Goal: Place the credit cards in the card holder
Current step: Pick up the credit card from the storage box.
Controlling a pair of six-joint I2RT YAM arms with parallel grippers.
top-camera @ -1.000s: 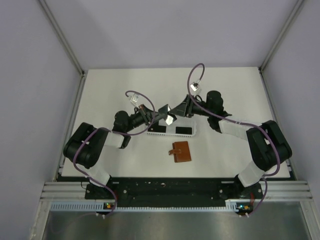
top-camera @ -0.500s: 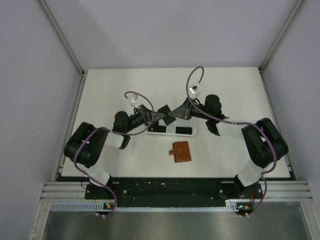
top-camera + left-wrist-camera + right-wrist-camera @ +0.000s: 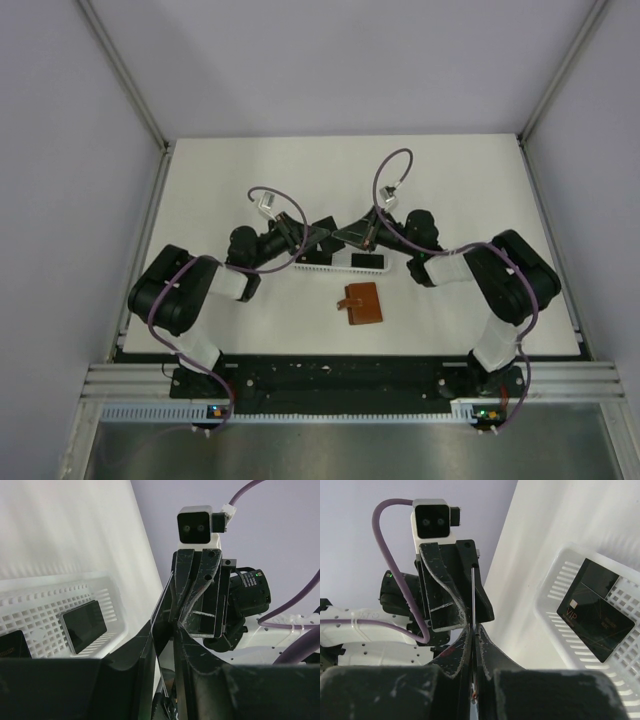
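We are seeing a glossy black rectangular card [image 3: 597, 612] in a matt white plastic basket [image 3: 555, 587]. The brown card holder [image 3: 362, 304] is looking leathery.

Basket [image 3: 335, 263] sits mid-table [image 3: 240, 170]. Credit cards [image 3: 368, 262] lie flat inside it, toward its left and right ends. Card holder [image 3: 361, 304] is on the table in front of the basket, apart from it. Left pincer [image 3: 318, 238] and right pincer [image 3: 347, 238] meet above the basket's far rim. One card [image 3: 472, 600] is edge-on in the right pincer.
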